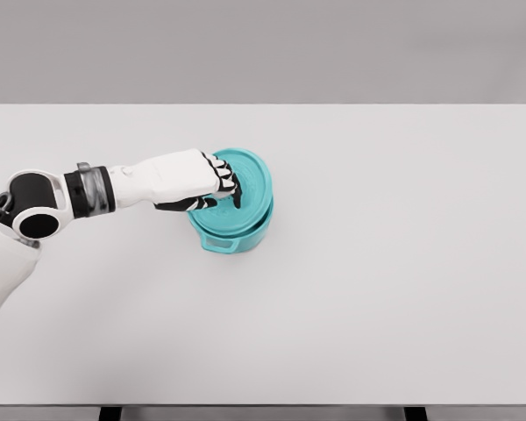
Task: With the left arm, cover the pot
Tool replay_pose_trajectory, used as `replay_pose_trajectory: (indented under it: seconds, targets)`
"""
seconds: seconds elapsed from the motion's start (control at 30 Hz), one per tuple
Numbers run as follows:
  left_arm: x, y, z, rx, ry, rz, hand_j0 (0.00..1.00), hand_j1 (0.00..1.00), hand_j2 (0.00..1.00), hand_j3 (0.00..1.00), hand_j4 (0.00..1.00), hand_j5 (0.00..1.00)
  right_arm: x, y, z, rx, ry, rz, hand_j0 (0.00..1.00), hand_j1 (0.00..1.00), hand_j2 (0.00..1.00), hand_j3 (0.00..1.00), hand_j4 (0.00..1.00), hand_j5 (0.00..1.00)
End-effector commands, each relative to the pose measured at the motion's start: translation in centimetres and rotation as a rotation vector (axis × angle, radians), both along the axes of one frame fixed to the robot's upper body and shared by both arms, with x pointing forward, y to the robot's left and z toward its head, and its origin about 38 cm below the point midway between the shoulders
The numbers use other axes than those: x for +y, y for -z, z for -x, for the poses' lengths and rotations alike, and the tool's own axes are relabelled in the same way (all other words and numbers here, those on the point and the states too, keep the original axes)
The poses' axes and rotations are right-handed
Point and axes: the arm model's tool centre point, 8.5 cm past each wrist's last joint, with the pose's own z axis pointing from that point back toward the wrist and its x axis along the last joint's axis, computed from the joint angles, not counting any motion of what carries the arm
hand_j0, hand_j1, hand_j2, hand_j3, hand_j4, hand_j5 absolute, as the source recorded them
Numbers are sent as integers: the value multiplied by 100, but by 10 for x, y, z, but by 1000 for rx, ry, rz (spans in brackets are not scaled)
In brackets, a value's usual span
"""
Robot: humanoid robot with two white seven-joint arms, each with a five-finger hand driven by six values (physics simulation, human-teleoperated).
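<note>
teal pot (231, 230) on the white table (403, 263), left of the middle, a small handle loop facing the near edge. teal lid (250, 189) resting on top of it, tilted and shifted toward the far right, so not sitting flush; near-left part of the pot's rim showing below the lid's edge. left hand (200, 180) reaching in from the picture's left, white forearm stretched across the tabletop, dark-jointed fingers (228, 184) curled down over the lid's left portion, at or around the spot where a knob would be. knob itself hidden under the fingers, so hard to confirm exactly what is pinched. thumb tucked beneath the palm near the lid's left edge. looks clenched on the lid, fingertips touching its top surface. grey cuff and black round joint of the left arm visible near the left edge of the picture, with a white body part below it at the lower left corner. right arm nowhere in the head view. pale grey wall behind the table; two dark table legs just showing at the bottom edge.
</note>
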Motion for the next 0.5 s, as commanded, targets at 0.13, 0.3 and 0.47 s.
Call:
replay_pose_trajectory:
  seconds: [0.13, 0.3, 0.47]
  targets:
    - [2, -1, 0, 1, -3, -4, 58, 58, 58, 58, 58, 58, 0, 0, 0, 0, 0, 0, 100, 100, 100, 100, 100, 100]
    - [2, -1, 0, 1, -2, -1, 60, 60, 60, 60, 60, 60, 0, 0, 0, 0, 0, 0, 100, 100, 100, 100, 100, 100]
    - [2, -1, 0, 1, -2, -1, 60, 60, 60, 60, 60, 60, 0, 0, 0, 0, 0, 0, 100, 100, 100, 100, 100, 100]
